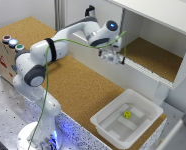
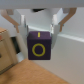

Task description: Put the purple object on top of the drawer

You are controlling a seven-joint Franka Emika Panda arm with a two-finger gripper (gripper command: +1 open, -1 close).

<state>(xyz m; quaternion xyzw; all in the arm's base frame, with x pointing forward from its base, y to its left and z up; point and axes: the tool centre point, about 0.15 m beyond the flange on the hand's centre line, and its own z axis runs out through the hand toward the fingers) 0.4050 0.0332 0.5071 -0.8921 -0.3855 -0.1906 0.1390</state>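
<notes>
Purple cube (image 2: 40, 45) clamped between fingers of gripper (image 2: 39, 26), aloft near white cabinet (image 1: 158, 30); drawer (image 1: 5, 52) lies far toward exterior view's left.

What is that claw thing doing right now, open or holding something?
Gripper: closed on the purple object, a cube with a yellow ring, its fingers pressed against either side.

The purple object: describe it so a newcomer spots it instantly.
Follow the white robot arm to its gripper, raised beside the open white cabinet. Between the fingers sits the purple object, a dark cube with a yellow ring, unlike the yellow item in the white bin.
</notes>
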